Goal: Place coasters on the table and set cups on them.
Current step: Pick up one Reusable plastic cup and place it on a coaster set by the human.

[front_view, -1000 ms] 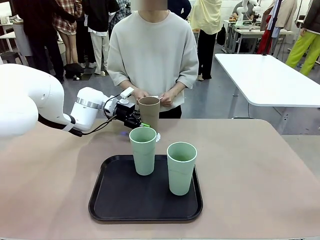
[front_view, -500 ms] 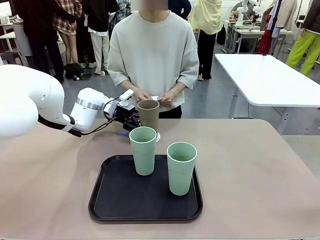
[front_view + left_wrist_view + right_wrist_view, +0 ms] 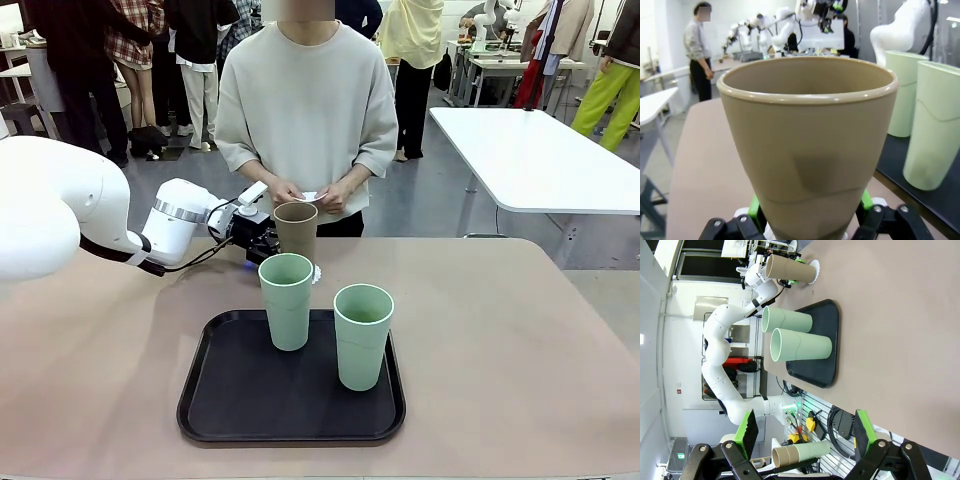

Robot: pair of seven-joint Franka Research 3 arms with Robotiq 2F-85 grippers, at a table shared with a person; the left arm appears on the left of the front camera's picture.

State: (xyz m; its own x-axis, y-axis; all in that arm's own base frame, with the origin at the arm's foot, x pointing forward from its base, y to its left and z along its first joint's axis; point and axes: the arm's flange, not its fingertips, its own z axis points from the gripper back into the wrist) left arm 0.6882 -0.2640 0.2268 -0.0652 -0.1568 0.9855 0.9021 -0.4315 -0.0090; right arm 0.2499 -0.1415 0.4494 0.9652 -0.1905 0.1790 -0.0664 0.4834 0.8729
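Note:
My left gripper [image 3: 266, 243] is shut on the lower part of the brown cup [image 3: 297, 230], which stands upright at the far side of the table [image 3: 500, 330]. In the left wrist view the brown cup [image 3: 810, 145] sits between my green pads [image 3: 756, 207]. Its base is right at a white scalloped coaster [image 3: 316, 272]; I cannot tell whether they touch. Two pale green cups [image 3: 286, 300] [image 3: 362, 335] stand on the black tray [image 3: 230, 400]. The person's hands hold another white coaster [image 3: 311, 196]. My right gripper [image 3: 805, 432] is open and holds nothing, well away from the brown cup [image 3: 790, 270] and coaster [image 3: 813, 265].
The person stands close behind the table's far edge, hands just above the brown cup. The tray takes up the middle near side. Bare tabletop lies to the left and right of the tray. A white table [image 3: 540, 150] stands off to the back right.
My left gripper has lowered the brown cup slightly toward the coaster. The green cups, the tray and the person's hands have stayed put.

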